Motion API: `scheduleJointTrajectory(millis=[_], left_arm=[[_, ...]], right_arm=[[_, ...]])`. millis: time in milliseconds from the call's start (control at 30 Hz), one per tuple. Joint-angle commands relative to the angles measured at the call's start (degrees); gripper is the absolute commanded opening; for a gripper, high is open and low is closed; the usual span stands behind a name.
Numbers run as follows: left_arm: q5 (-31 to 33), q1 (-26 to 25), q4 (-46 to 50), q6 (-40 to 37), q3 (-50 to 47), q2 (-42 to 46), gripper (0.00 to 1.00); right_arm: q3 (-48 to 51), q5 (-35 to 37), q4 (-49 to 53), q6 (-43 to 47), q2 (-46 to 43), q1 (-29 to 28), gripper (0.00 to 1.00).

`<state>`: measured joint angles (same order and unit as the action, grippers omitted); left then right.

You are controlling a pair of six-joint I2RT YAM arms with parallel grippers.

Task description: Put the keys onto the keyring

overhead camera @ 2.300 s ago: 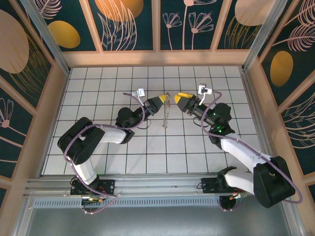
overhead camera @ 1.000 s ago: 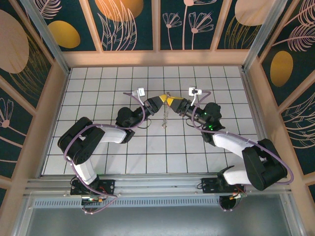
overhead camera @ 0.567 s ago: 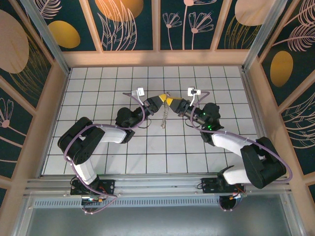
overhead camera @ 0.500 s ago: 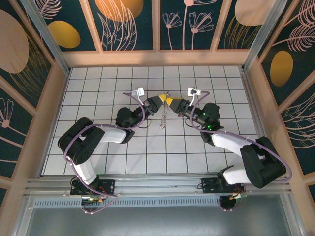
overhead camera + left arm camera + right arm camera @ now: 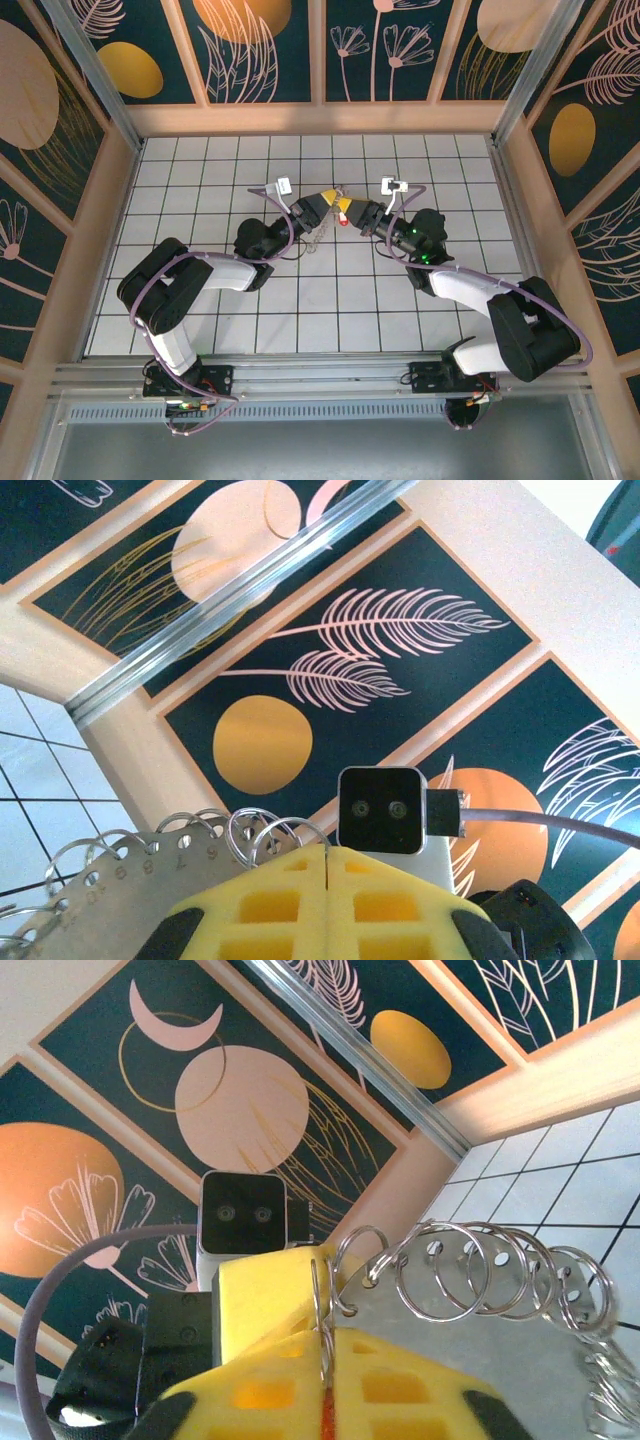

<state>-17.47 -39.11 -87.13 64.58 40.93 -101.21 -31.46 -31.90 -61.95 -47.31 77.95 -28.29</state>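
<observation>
Above white tiles (image 5: 200, 300), left gripper (image 5: 326, 200) pinches the floppy keyring (image 5: 316, 235); right gripper (image 5: 346, 208) clamps red-headed key (image 5: 343, 221).

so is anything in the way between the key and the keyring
Nothing visible. The right hand holds the key, its red head showing, tip to tip with the left hand, which holds the keyring. In the right wrist view the keyring's wire loops sit right at that hand's fingers, with nothing between.
</observation>
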Motion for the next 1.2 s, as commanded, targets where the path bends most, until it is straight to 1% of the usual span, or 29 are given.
scheduleJointTrajectory(millis=[0, 133, 567, 600, 700, 767, 933, 1167], left_arm=[[0.06, 0.09, -5.21, -0.65, 0.03, 0.25, 0.0], [0.02, 0.09, -5.23, -0.7, 0.01, 0.24, 0.0], [0.09, 0.09, -5.28, -0.95, -0.23, 0.45, 0.0], [0.0, 0.09, -5.31, -0.94, -0.24, 0.39, 0.0], [-0.02, 0.09, -5.48, -0.81, -0.19, 0.27, 0.0], [-0.02, 0.13, -5.42, -0.81, -0.23, 0.31, 0.0], [-0.1, 0.09, -5.21, -0.83, -0.07, 0.37, 0.0], [-0.28, 0.09, -5.13, -0.72, 0.29, 0.14, 0.0]], right_arm=[[-1.8, 0.29, -3.09, 0.05, 0.24, -0.59, 0.24], [-1.85, 0.85, -3.06, 0.03, 0.17, -0.54, 0.26], [0.25, 1.84, -2.97, 0.52, -1.47, 0.17, 0.25], [0.27, 1.62, -3.2, 0.48, -1.59, 0.21, 0.27], [0.08, 1.66, -3.26, 0.44, -1.85, 0.51, 0.41], [0.0, 1.84, -3.22, 0.39, -2.13, 0.9, 0.43], [0.37, 1.5, -3.96, -0.41, -2.53, 2.64, 0.43], [-0.79, -1.19, -4.99, -0.9, -1.04, 2.64, 0.4]])
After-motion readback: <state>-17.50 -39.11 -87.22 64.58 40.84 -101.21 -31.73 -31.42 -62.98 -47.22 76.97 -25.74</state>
